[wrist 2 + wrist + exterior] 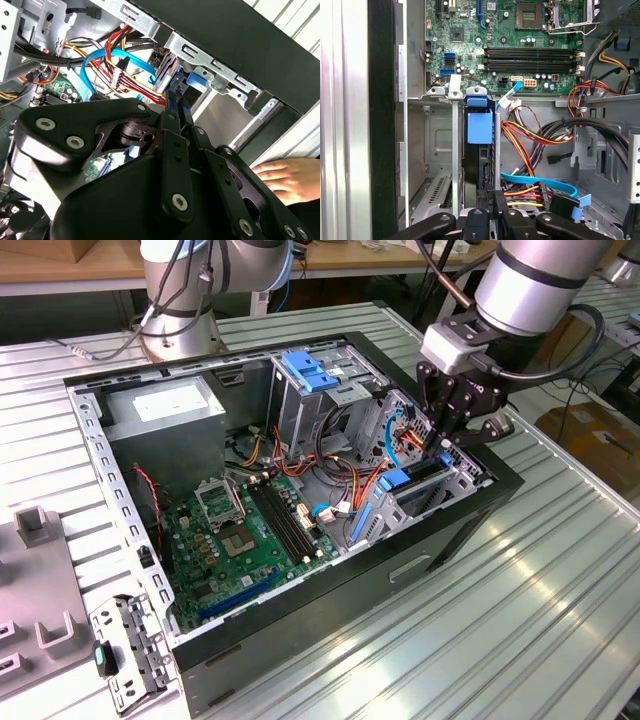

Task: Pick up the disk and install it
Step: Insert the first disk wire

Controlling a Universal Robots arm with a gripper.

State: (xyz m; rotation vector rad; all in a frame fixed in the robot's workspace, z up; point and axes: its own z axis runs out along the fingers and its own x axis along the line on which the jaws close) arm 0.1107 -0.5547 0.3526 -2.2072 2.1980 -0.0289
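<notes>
Workshop bench w/ ribbed metal top, desks behind.

The table (560, 620) has a ribbed silver surface w/ long grooves, and it reflects soft even light from above. At the far side stands a wooden desk (60, 270) w/ light brown top; some cables (100, 345) hang and lie near it. At the exterior view's right, below the table edge, a cardboard box (590, 435) sits on the floor. At the exterior view's left, a grey moulded tray (35, 590) lies on the table, just beside a small perforated metal bracket (130, 645).
</notes>
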